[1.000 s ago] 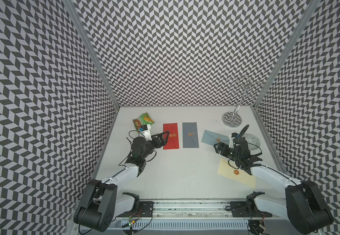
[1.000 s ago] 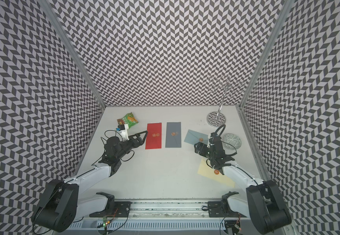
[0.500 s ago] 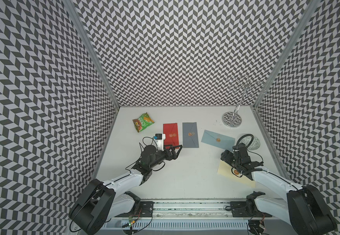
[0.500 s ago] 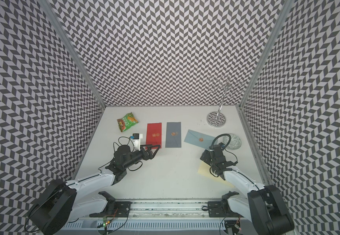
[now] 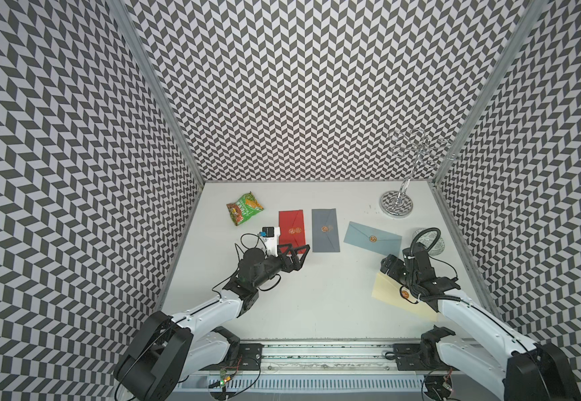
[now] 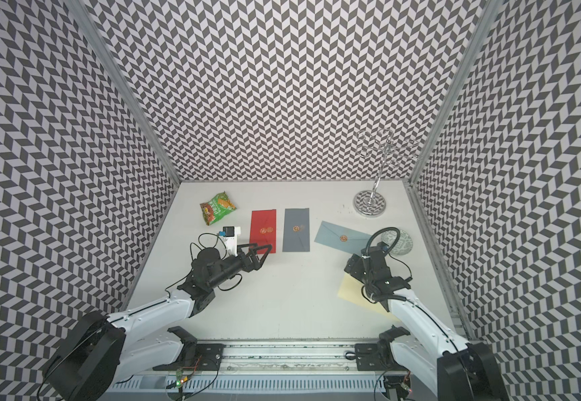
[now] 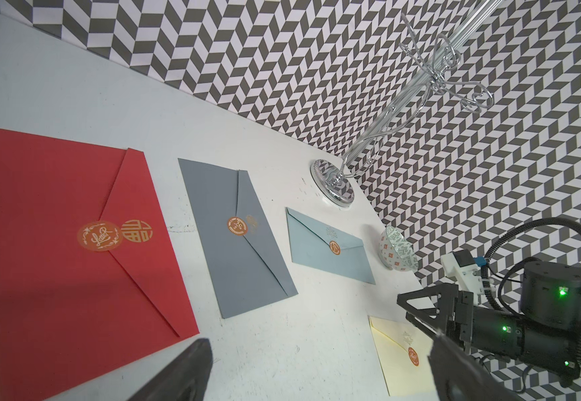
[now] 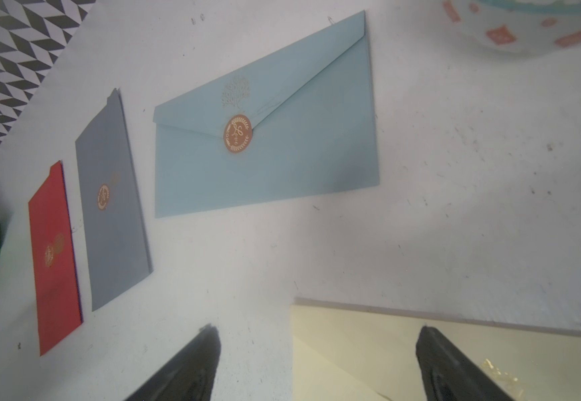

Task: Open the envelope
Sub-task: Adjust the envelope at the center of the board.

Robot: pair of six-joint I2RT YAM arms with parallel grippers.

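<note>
In both top views four sealed envelopes lie flat on the desk [image 5: 317,295]: a red envelope [image 5: 292,225] and a grey envelope [image 5: 324,229] side by side, a light blue envelope [image 5: 372,237] at a slant to their right, and a cream envelope [image 5: 388,295] nearer the robot. The left pincer [image 5: 303,257] points at the near corner of the red envelope with its jaws spread wide and nothing between them. The right pincer [image 5: 386,267] hangs over the far corner of the cream envelope, likewise spread and holding nothing. A green snack packet [image 6: 218,207] lies far left, a chrome stand [image 6: 369,203] far right, and a patterned bowl [image 6: 400,241] sits beside the right arm. In the left wrist view the left pincer [image 7: 320,342] gapes over bare desk; one finger [image 7: 185,375] sits just beside the red envelope's [image 7: 56,243] corner, contact not clear. Round stickers hold every flap down. The right pincer [image 7: 403,307] shows open above the cream envelope [image 7: 396,361]. In the right wrist view the right pincer [image 8: 318,330] straddles that cream envelope's [image 8: 351,347] edge, one finger [image 8: 195,364] over bare desk, its mate over the paper.
</note>
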